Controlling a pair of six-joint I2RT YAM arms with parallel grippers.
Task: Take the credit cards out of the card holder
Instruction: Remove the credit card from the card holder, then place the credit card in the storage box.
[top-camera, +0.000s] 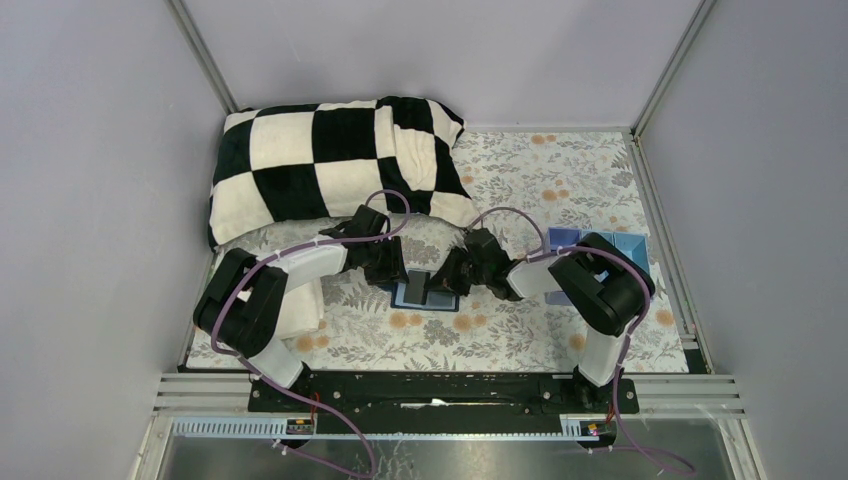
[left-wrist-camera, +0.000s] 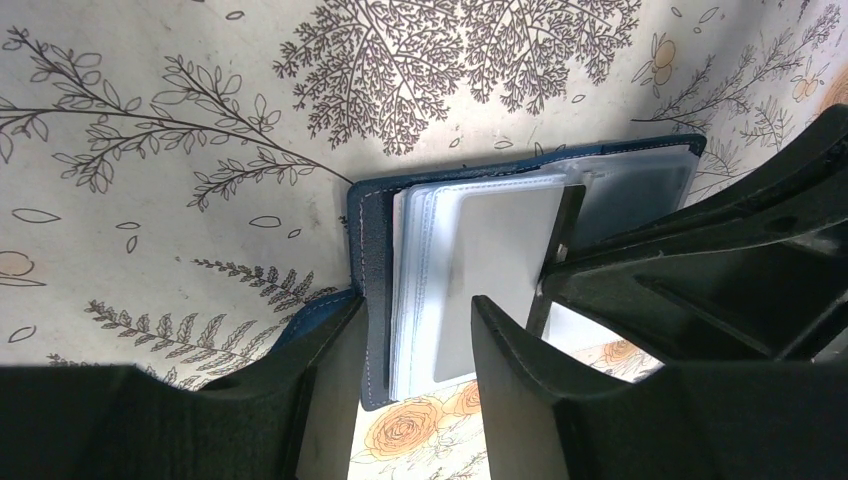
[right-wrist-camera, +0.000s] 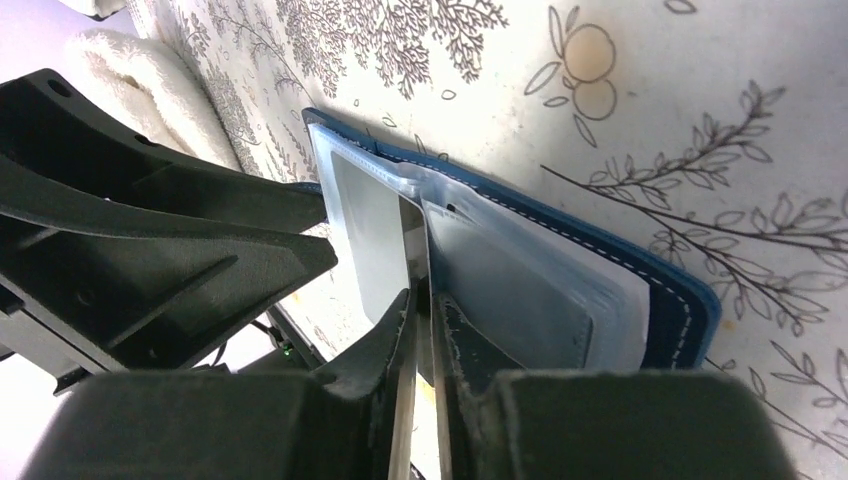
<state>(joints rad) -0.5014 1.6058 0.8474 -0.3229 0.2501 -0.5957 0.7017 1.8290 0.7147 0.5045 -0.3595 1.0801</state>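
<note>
The card holder (top-camera: 428, 299) lies open on the flowered cloth between both grippers, navy cover down and clear sleeves up. In the left wrist view its navy edge (left-wrist-camera: 375, 260) and a stack of sleeves with a grey card (left-wrist-camera: 490, 270) sit between the fingers of my left gripper (left-wrist-camera: 415, 345), which is open and straddles that side. My left gripper also shows from above (top-camera: 395, 275). My right gripper (right-wrist-camera: 420, 305) (top-camera: 447, 280) is shut on a thin card (right-wrist-camera: 414, 235) that stands on edge over the holder's (right-wrist-camera: 685, 310) middle.
A light-blue compartment tray (top-camera: 605, 245) stands at the right, behind the right arm. A black-and-white checkered blanket (top-camera: 330, 160) fills the back left. A white towel (top-camera: 305, 310) lies under the left arm. The two grippers are very close together.
</note>
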